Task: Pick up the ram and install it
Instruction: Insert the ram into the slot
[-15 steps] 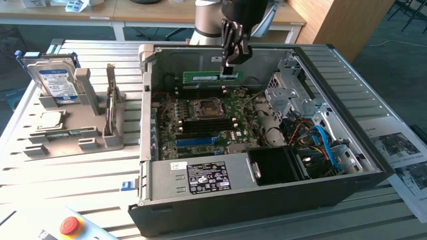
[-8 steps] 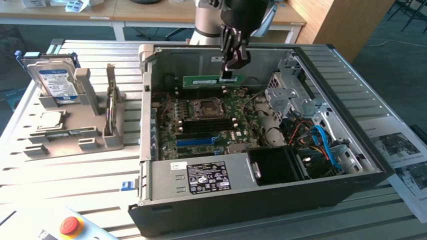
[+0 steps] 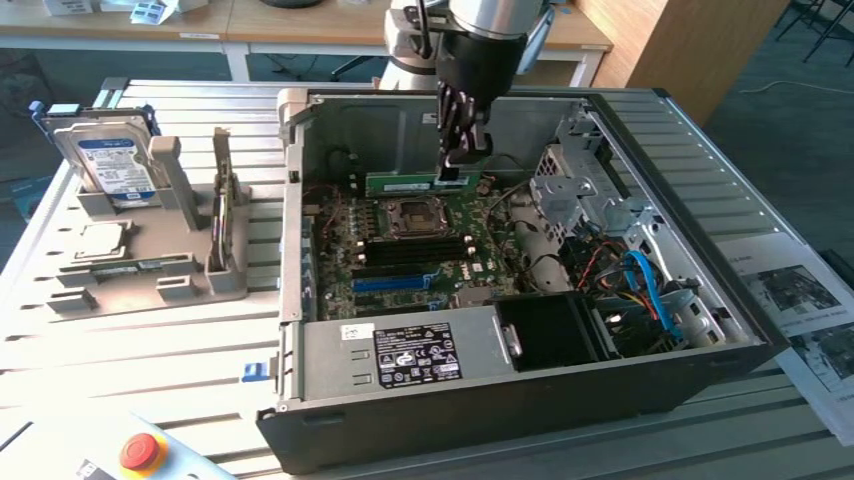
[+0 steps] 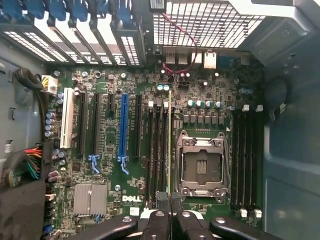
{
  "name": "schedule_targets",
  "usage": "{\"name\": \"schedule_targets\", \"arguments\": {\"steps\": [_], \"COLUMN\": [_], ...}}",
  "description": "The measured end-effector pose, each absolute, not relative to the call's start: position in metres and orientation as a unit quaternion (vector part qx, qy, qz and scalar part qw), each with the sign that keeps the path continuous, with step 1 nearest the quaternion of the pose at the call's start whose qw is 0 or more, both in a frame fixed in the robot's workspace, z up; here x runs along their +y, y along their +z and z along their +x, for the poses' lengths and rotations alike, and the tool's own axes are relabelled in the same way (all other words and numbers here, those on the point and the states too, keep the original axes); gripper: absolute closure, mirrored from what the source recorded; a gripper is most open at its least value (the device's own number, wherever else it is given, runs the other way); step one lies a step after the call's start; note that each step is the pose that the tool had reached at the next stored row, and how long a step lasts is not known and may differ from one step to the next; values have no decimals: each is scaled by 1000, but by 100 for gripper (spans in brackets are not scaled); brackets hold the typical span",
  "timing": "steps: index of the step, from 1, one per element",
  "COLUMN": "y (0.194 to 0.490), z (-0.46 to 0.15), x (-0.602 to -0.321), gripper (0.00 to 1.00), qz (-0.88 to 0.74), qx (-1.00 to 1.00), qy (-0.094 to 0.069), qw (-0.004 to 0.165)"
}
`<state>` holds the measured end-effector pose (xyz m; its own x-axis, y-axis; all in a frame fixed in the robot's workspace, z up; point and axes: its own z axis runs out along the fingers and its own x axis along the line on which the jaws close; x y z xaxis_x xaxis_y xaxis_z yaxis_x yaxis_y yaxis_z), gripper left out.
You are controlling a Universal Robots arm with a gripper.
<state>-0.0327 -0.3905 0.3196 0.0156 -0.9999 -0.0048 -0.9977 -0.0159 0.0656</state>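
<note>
You've got the ram (image 3: 400, 184) in the gripper (image 3: 458, 165), fingers clamped on one end of the stick, down inside the computer case (image 3: 694, 300). In the exterior view it hangs above the motherboard (image 3: 461, 262), apparently not seated yet, with the empty processor socket (image 3: 411, 216) just below it.

In the wrist view you're looking straight down its thin edge. The long axis runs away from the fingertips, parallel to the black memory slots (image 4: 157, 150). The edge lies just beside the socket, along the side of that slot bank nearest it. Which slot it sits over is hard to tell.
</note>
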Motion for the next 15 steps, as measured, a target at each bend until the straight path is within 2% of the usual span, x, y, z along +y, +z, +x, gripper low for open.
{"name": "schedule_targets", "arguments": {"steps": [15], "y": [295], "z": [-33], "x": [-391], "gripper": [88], "qz": [712], "qx": [-701], "qy": [-24], "qw": [22]}}
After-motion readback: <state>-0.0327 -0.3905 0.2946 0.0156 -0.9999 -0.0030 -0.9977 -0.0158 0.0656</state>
